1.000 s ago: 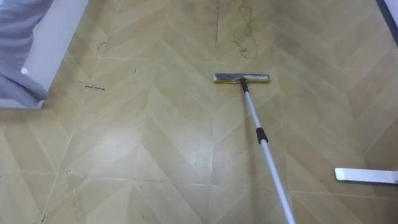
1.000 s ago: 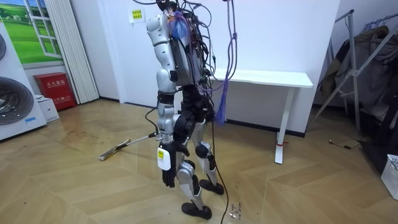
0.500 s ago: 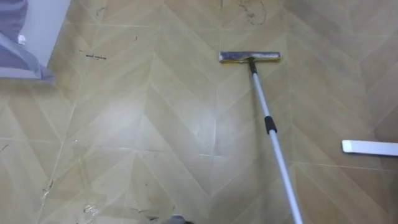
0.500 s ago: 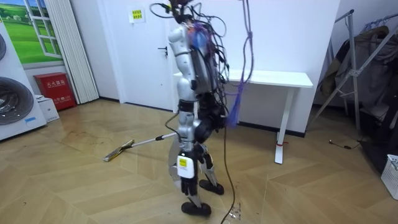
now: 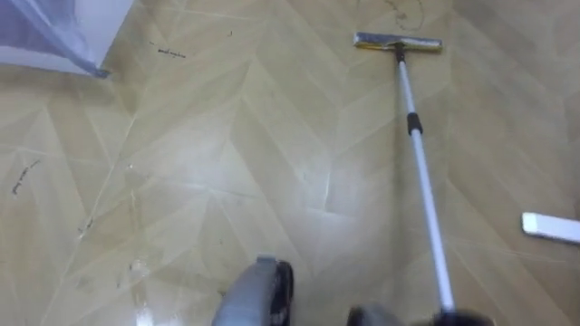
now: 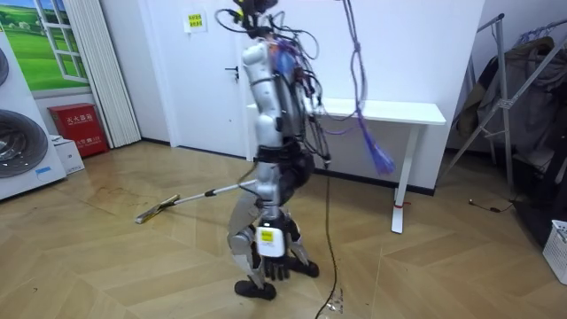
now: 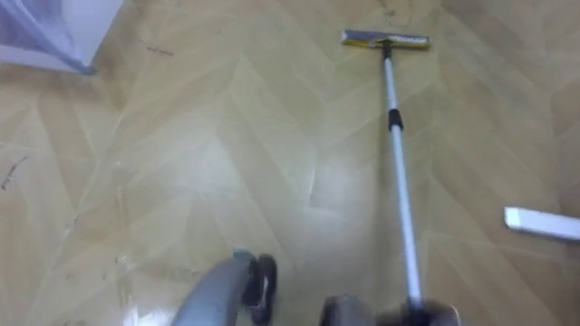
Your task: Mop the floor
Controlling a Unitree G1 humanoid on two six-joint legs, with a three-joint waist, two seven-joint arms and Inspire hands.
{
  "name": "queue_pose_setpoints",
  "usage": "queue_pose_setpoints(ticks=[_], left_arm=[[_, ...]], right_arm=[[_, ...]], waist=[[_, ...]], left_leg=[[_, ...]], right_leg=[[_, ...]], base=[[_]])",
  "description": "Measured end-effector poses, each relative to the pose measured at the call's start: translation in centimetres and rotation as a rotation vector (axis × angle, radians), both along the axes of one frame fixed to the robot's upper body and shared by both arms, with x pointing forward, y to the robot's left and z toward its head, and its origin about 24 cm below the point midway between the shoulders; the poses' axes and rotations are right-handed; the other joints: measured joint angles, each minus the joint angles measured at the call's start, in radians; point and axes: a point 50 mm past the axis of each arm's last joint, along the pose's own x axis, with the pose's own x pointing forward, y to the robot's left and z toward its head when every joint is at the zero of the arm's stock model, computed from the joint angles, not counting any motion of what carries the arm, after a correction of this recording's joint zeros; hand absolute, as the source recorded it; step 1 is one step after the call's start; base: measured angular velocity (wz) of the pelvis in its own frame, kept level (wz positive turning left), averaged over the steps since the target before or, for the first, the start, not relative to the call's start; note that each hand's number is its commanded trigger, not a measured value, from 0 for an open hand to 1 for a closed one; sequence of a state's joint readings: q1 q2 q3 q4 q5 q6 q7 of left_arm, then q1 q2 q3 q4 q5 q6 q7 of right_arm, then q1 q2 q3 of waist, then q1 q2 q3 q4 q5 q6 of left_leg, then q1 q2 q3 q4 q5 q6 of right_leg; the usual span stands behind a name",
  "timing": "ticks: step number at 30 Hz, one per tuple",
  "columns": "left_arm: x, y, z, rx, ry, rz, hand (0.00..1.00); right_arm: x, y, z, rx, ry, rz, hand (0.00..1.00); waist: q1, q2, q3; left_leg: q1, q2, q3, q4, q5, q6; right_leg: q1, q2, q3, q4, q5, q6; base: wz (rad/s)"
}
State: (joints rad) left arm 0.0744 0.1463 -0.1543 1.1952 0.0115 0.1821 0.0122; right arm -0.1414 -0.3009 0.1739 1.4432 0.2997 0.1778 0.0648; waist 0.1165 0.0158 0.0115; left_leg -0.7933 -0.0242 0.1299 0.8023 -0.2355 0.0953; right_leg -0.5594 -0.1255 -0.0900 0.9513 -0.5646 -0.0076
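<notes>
A mop (image 5: 423, 181) is seen on the wooden floor (image 5: 227, 136), head away, its pole reaching the right hand (image 5: 446, 318), whose grip cannot be told. The left hand (image 6: 272, 266) is hung low, fingers relaxed and straight.

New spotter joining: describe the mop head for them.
On the wood floor, follow the silver pole away from the robot. At its far end lies the mop head: a narrow yellowish bar set crosswise, unlike the white bar at right.
</notes>
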Motion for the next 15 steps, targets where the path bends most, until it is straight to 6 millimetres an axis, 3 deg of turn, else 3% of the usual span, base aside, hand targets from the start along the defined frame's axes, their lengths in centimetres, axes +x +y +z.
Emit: queue_pose_setpoints(ticks=[1,2,3,4,6,8,10,11,12,13,14,15], left_arm=[[0.1,0.2,0.1,0.005,-0.009,0.023,0.0],[0.4,0.3,0.1,0.01,-0.02,0.031,0.0],[0.8,0.5,0.2,0.024,-0.043,0.048,0.0],[1.0,0.7,0.4,0.043,-0.069,0.049,0.0],[1.3,0.8,0.5,0.061,-0.087,0.045,0.0],[2.0,0.5,0.6,0.057,-0.116,0.042,0.0],[2.0,-0.1,0.5,0.045,-0.116,0.043,0.0],[1.9,-0.2,0.4,0.044,-0.11,0.045,0.0],[1.7,-0.2,0.4,0.047,-0.095,0.049,0.0],[1.4,-0.2,0.3,0.053,-0.079,0.057,0.0],[1.4,-0.2,0.3,0.059,-0.077,0.057,0.0],[1.4,0.1,0.4,0.077,-0.078,0.06,0.0]], right_arm=[[-2.2,-1.1,0.1,-0.03,0.055,-0.011,1.0],[-3.2,-1.4,0.1,-0.043,0.087,-0.004,1.0],[-5.5,-1.5,-0.1,-0.059,0.147,-0.005,1.0],[-7.3,-1.4,-0.2,-0.059,0.196,-0.016,1.0],[-8.7,-0.3,-0.6,-0.035,0.234,-0.025,1.0],[-9.5,0.6,-1.0,-0.014,0.25,-0.04,1.0],[-10.2,1.7,-1.3,0.011,0.273,-0.055,1.0],[-10.2,1.8,-1.3,0.015,0.278,-0.056,1.0],[-10.1,1.9,-1.3,0.019,0.282,-0.062,1.0],[-9.8,1.9,-1.3,0.01,0.283,-0.069,1.0],[-9.4,1.8,-1.3,0.004,0.277,-0.064,1.0],[-7.7,1.7,-1.3,-0.007,0.246,-0.055,1.0]], waist=[[-0.004,-0.001,-0.0005],[-0.01,0.004,-0.0011],[-0.02,0.023,-0.0071],[-0.028,0.029,-0.0105],[-0.055,0.043,-0.0107],[-0.082,0.054,-0.0079],[-0.088,0.054,-0.0065],[-0.088,0.053,-0.0064],[-0.087,0.049,-0.0054],[-0.085,0.041,-0.0014],[-0.083,0.044,-0.003],[-0.08,0.044,0.0008]], left_leg=[[0.022,-0.03,0.005,0.0,-0.031,0.018],[0.026,-0.042,0.004,0.01,-0.048,0.025],[0.035,-0.046,-0.002,0.035,-0.085,0.034],[0.057,-0.049,-0.01,0.045,-0.115,0.043],[0.074,-0.05,-0.02,0.048,-0.147,0.05],[0.091,-0.053,-0.026,0.04,-0.166,0.056],[0.139,-0.058,-0.027,0.022,-0.204,0.052],[0.154,-0.058,-0.028,0.018,-0.217,0.049],[0.188,-0.058,-0.03,0.017,-0.246,0.042],[0.217,-0.057,-0.038,0.028,-0.274,0.03],[0.225,-0.056,-0.042,0.046,-0.283,0.019],[0.202,-0.033,-0.031,0.166,-0.273,-0.008]], right_leg=[[-0.014,-0.013,0.025,0.065,0.024,0.012],[-0.039,-0.017,0.039,0.121,0.059,0.009],[-0.089,-0.011,0.072,0.233,0.163,0.017],[-0.135,0.003,0.099,0.309,0.239,0.022],[-0.217,0.022,0.099,0.333,0.238,0.026],[-0.293,0.039,0.105,0.24,0.227,0.029],[-0.334,0.053,0.087,0.001,0.239,0.016],[-0.331,0.059,0.082,-0.058,0.251,0.007],[-0.321,0.063,0.063,-0.134,0.285,-0.01],[-0.298,0.061,0.045,-0.124,0.299,-0.021],[-0.29,0.06,0.036,-0.113,0.296,-0.022],[-0.272,0.064,0.029,-0.074,0.26,-0.027]], base=[[0.23],[0.22],[0.1],[0.0],[0.04],[0.14],[-0.06],[-0.04],[0.03],[0.04],[0.03],[-0.08]])
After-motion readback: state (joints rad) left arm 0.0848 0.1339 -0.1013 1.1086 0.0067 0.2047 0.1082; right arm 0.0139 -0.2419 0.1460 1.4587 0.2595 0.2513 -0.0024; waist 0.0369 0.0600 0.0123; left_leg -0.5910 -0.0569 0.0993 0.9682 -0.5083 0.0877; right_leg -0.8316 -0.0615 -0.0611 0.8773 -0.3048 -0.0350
